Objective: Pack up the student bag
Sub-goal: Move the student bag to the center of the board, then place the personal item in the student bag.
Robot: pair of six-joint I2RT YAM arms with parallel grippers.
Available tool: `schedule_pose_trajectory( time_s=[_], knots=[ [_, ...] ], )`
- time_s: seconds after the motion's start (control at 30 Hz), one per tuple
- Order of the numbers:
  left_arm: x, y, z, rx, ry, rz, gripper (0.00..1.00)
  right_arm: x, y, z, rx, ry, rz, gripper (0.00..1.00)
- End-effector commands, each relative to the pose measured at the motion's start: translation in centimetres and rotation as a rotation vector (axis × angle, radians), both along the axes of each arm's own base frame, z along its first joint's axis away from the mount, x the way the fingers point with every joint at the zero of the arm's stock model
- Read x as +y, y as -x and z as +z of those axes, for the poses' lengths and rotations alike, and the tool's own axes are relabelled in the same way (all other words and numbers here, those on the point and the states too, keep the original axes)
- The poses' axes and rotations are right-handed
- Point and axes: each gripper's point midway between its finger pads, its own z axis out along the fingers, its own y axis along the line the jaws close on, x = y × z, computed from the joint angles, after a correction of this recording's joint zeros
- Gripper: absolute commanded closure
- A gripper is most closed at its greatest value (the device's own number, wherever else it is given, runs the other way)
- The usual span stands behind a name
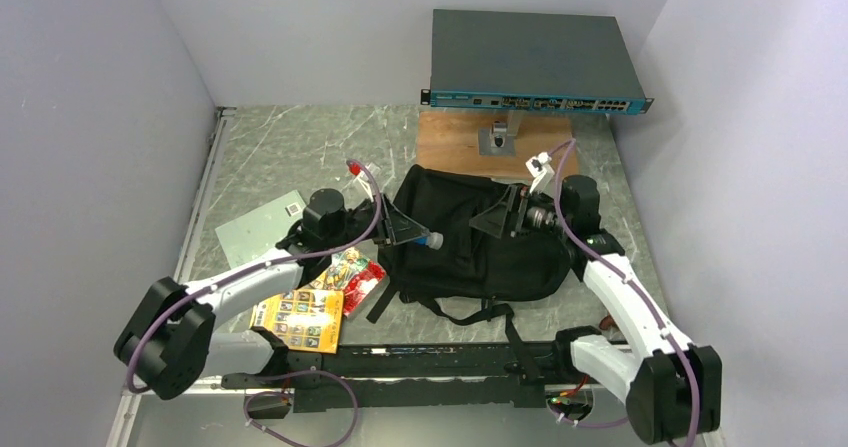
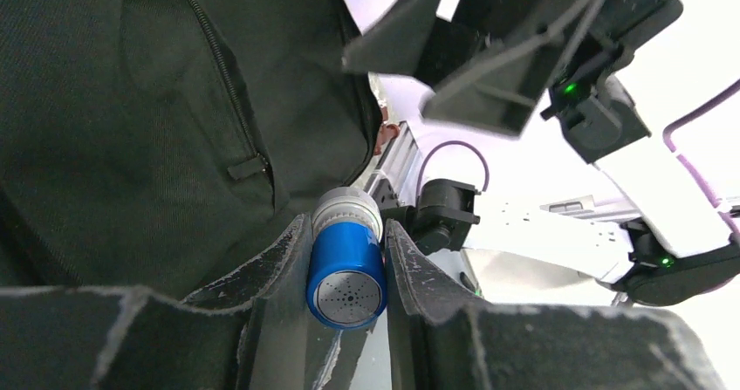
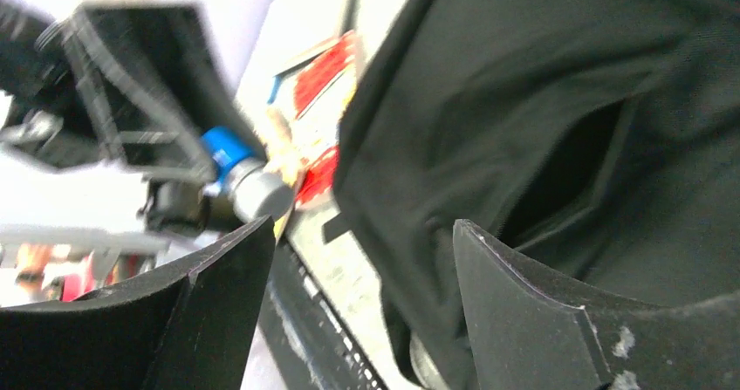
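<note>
The black student bag (image 1: 470, 247) lies flat in the middle of the table, straps trailing toward the near edge. My left gripper (image 1: 415, 235) is shut on a small blue cylinder with a grey cap (image 2: 346, 263) and holds it over the bag's left edge; the cylinder also shows in the top view (image 1: 432, 240) and the right wrist view (image 3: 234, 167). My right gripper (image 1: 497, 215) is open and empty above the bag's upper middle, its fingers (image 3: 524, 303) spread over the black fabric (image 3: 541, 102). A zipper (image 2: 218, 67) runs along the bag in the left wrist view.
A yellow card pack (image 1: 297, 320) and a red packet (image 1: 355, 272) lie left of the bag. A grey plate (image 1: 262, 225) lies farther left. A flat grey box with a teal front (image 1: 535, 59) stands at the back on a wooden board (image 1: 455, 139).
</note>
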Motion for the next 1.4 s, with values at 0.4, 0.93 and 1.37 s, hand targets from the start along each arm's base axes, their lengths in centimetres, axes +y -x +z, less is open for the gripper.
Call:
schedule_pose_trajectory(
  time_s=[0.4, 0.93, 1.37],
  knots=[
    [-3.4, 1.3, 4.5, -0.009, 0.255, -0.121, 1.0, 7.1, 7.3, 3.6, -0.097, -0.32, 0.374, 0.28],
    [-4.7, 2.5, 4.0, 0.02, 0.283, -0.18, 1.0, 6.4, 6.7, 3.7, -0.136, -0.309, 0.282, 0.9],
    [2.7, -1.2, -3.4, -0.033, -0.368, 0.178, 0.05, -2.5, 1.7, -6.3, 0.122, 0.351, -0.215, 1.0]
  ],
)
